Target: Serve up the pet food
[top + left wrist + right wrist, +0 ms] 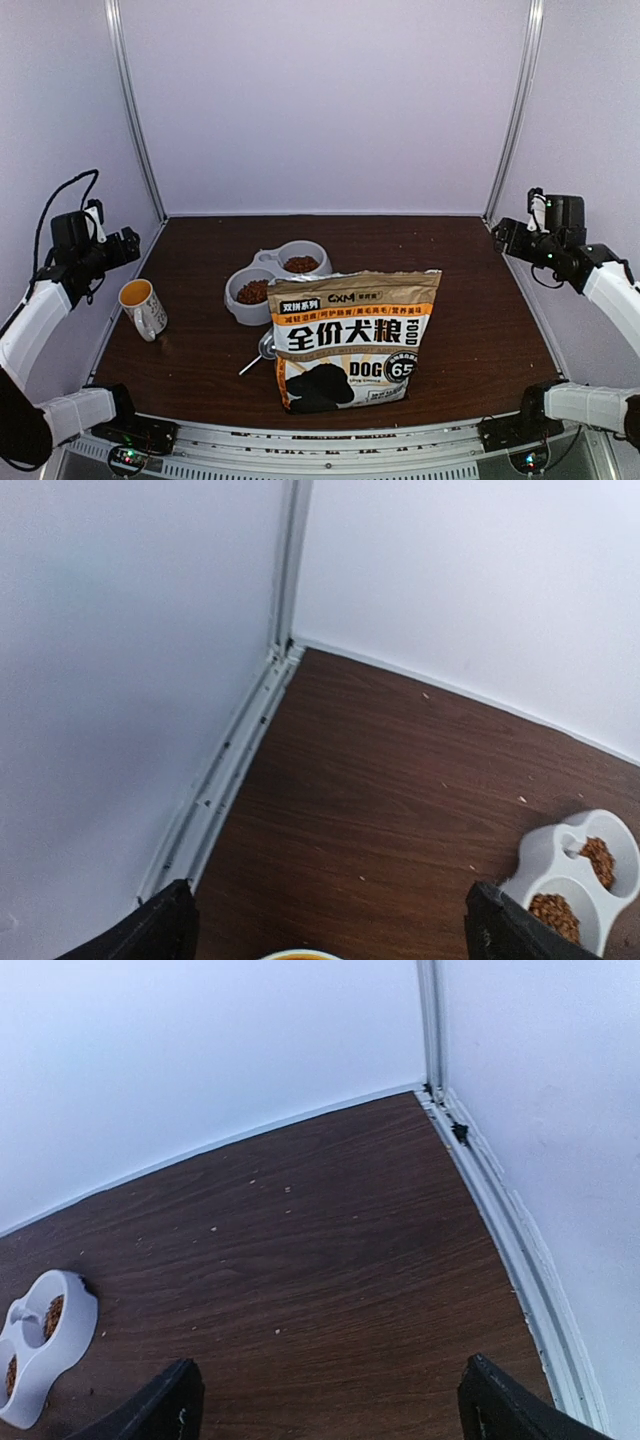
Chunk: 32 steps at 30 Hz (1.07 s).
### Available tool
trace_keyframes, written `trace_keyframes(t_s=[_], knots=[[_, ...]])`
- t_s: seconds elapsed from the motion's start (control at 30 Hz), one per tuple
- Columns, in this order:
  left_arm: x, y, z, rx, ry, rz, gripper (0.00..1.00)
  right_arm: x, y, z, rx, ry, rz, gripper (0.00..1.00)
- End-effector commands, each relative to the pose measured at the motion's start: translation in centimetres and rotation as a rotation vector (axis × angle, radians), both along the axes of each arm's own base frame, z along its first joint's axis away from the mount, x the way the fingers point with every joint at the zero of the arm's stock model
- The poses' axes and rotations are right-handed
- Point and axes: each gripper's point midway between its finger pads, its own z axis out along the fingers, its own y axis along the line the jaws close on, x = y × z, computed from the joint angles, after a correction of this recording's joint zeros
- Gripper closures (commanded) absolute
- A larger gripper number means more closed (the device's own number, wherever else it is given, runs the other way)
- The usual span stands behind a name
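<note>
The kraft-brown dog food bag (352, 338) stands upright at the front middle of the table. Behind it to the left sits the grey double bowl (268, 265), with reddish-brown pet food (301, 264) in the far cup and more in the near cup (253, 291). The bowl also shows in the left wrist view (545, 858) and the right wrist view (62, 1305). A metal scoop (263, 349) lies by the bag's left edge. My left gripper (328, 930) is open, raised at the far left. My right gripper (325, 1408) is open, raised at the far right. Both hold nothing.
A white mug with an orange inside (143, 307) stands near the table's left edge, its rim just visible below the left gripper (295, 955). White walls with metal rails (232, 755) enclose the dark wooden table (480, 330). Small crumbs dot the wood.
</note>
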Motion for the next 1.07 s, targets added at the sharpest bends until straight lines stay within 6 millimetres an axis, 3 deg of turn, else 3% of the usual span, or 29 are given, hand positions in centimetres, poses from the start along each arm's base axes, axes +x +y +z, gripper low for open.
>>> trace_keyframes(t_s=[0.0,0.03,0.17,0.37,0.6,1.03], knots=[[-1.4,4.2,1.8,0.168,-0.188,0.222,0.05,0.1,-3.7,0.0,-0.008,-0.197,-0.125,0.1],[-1.8,4.6,1.5,0.183,-0.22,0.246,0.04,0.0,-4.4,0.4,-0.023,-0.269,-0.158,0.1],[-2.5,4.8,0.5,0.227,-0.344,0.273,0.03,-1.1,-6.2,-2.5,-0.077,-0.352,-0.252,0.11],[-2.1,4.5,-2.0,0.251,-0.389,0.247,0.03,-1.5,-7.7,-4.7,-0.145,-0.439,-0.327,0.1],[0.3,4.4,-4.3,0.283,-0.365,0.206,0.03,-0.3,-7.9,-5.5,-0.152,-0.477,-0.336,0.1],[1.3,3.9,-4.9,0.309,-0.349,0.177,0.02,1.2,-7.6,-6.5,-0.179,-0.45,-0.309,0.1]])
